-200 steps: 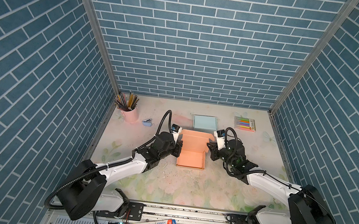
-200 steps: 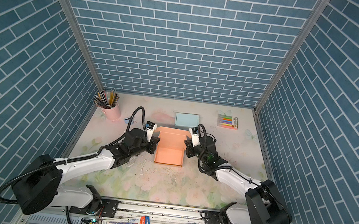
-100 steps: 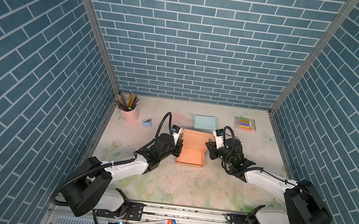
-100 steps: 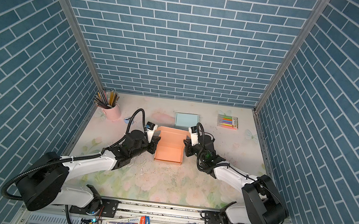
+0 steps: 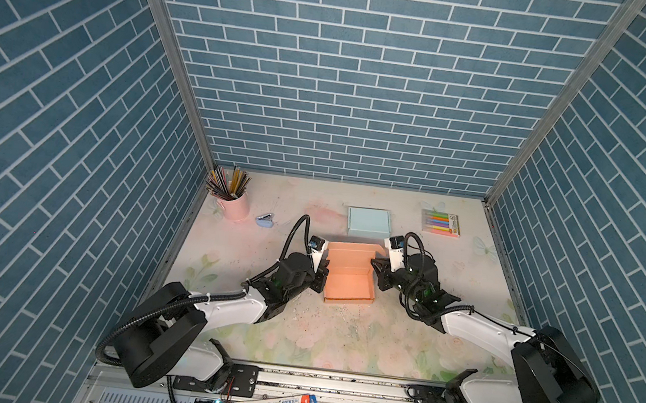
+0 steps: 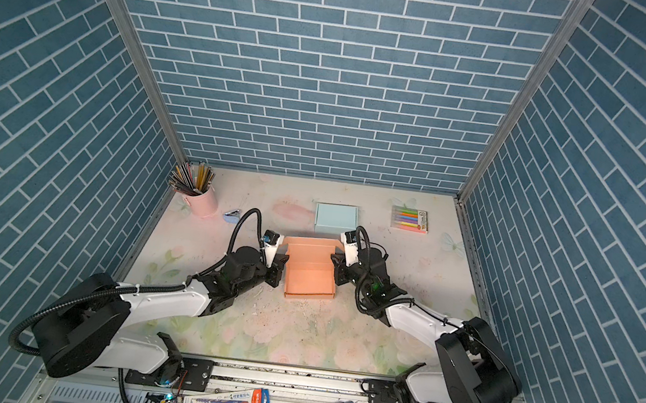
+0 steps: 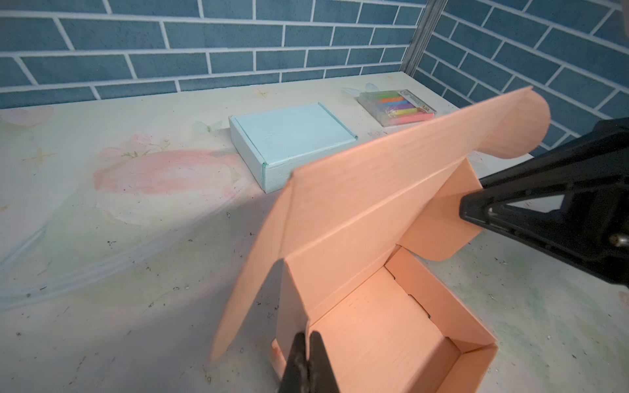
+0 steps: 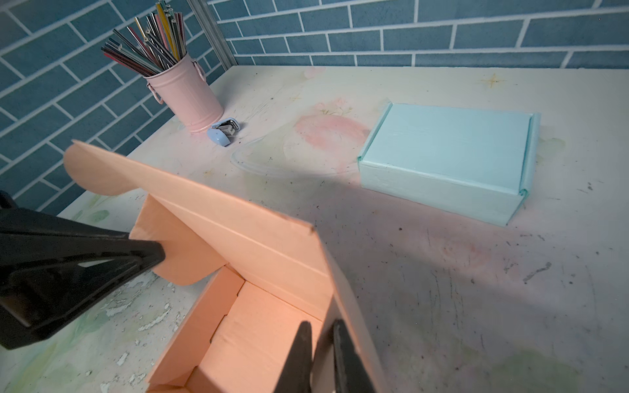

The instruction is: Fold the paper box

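Note:
The orange paper box (image 5: 348,287) (image 6: 309,280) lies open at the table's middle in both top views. Its lid (image 7: 374,177) (image 8: 238,224) stands up at the far side, with rounded ear flaps at its ends. My left gripper (image 5: 324,276) (image 7: 308,335) is shut on the box's left side wall, one finger inside and one outside. My right gripper (image 5: 375,269) (image 8: 321,326) is part open around the right side wall, one finger on each side. The box floor (image 8: 265,337) is bare.
A closed pale blue box (image 5: 368,221) sits just behind the orange one. A pink cup of pencils (image 5: 231,199) and a small blue stapler (image 5: 265,220) are at the back left, a marker pack (image 5: 440,223) at the back right. Brick walls enclose three sides.
My left gripper keeps hold of the left side wall; the right one stays part open around the other. The box has shifted slightly toward the front, and the lid looks a little more upright.

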